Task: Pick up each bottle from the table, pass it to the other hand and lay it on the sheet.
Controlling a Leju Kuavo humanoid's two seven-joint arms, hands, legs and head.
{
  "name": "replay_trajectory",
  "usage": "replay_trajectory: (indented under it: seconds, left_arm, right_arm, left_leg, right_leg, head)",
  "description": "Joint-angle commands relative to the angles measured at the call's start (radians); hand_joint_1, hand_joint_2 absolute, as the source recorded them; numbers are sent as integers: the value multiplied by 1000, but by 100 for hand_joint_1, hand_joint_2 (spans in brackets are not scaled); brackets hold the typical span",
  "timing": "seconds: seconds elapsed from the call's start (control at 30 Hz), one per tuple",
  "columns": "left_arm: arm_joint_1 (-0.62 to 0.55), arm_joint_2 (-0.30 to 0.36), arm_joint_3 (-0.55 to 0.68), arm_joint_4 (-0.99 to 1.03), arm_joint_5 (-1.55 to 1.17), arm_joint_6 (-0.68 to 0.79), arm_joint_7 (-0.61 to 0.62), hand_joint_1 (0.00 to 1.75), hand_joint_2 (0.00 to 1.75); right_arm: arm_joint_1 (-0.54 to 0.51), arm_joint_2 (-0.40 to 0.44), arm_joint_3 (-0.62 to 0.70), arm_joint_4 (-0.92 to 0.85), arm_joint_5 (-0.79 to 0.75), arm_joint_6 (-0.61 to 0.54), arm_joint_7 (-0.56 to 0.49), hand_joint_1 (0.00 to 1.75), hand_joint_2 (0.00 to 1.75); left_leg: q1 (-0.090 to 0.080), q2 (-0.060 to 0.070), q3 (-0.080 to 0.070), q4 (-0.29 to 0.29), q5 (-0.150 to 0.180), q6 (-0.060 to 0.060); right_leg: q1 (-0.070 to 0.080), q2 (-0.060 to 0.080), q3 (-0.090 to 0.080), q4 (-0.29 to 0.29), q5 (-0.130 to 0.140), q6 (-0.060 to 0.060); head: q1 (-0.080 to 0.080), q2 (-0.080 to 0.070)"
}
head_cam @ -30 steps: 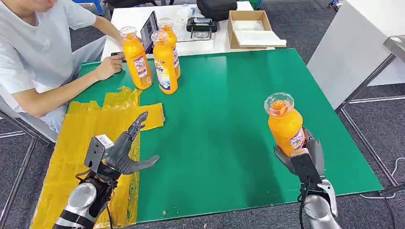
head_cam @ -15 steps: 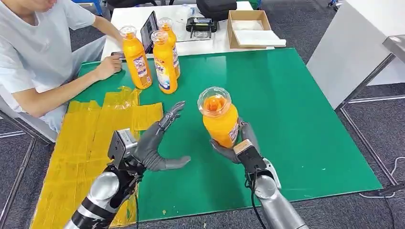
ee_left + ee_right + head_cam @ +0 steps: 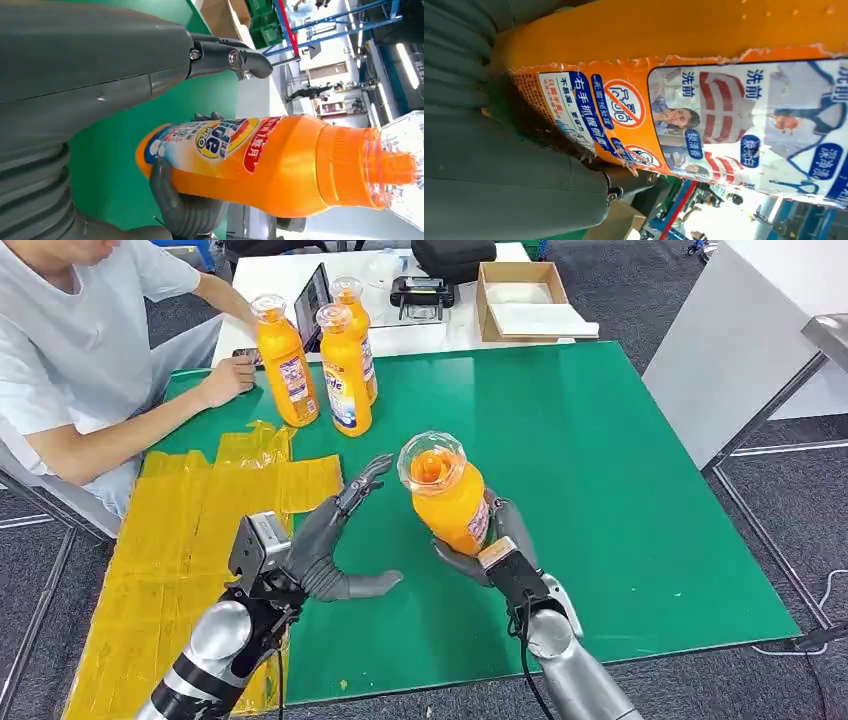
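The right hand (image 3: 490, 540) holds the bottle (image 3: 450, 495) by its lower body, upright above the middle of the green tabletop (image 3: 600, 460), toward its near edge. The left hand (image 3: 325, 545) waits just beside it, fingers spread wide and holding nothing. The bottle looks full, so probably rather heavy, with stiff smooth plastic and a glossy label that may slip. I think the left hand should take it around the free upper body, below the clear cap (image 3: 432, 460).
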Motion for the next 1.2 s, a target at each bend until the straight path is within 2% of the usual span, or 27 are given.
replay_trajectory:
  seconds: [0.03,0.1,0.2,0.27,0.43,1.2]
  left_arm:
    - [-37,25,-28,48,7,-4,0,0,175]
    - [-37,24,-28,49,7,-5,0,0,175]
    - [-63,-26,-53,70,-30,36,16,0,175]
    - [-73,-35,-70,78,-46,48,19,0,175]
    - [-85,-18,-74,60,-69,75,-3,0,175]
    - [-87,-15,-72,58,-69,75,-2,0,175]
  right_arm:
    - [-48,-20,33,64,-9,9,6,175,175]
    - [-49,-20,33,66,-10,11,8,175,175]
    - [-80,-19,94,71,67,10,-2,175,175]
    - [-91,-16,114,76,99,-1,-1,175,175]
    - [-96,-22,134,84,106,12,-10,175,175]
    - [-95,-23,133,84,105,12,-11,175,175]
  left_leg:
    - [1,0,3,0,-1,-2]
    - [3,1,7,2,-3,-4]
    - [2,0,4,1,-2,-3]
    - [1,0,1,1,0,-1]
    - [2,0,5,1,-2,-4]
    - [1,0,2,0,-1,-2]
  right_leg:
    - [1,0,3,-1,-1,-2]
    - [3,0,8,-1,-2,-3]
    - [2,0,4,-1,-1,-2]
    - [1,-1,1,0,0,-1]
    - [2,-1,5,-1,-1,-3]
    - [1,-1,3,-1,-1,-2]
  head:
    - [0,0]
    - [0,0]
    - [0,0]
    - [0,0]
    - [0,0]
    - [0,0]
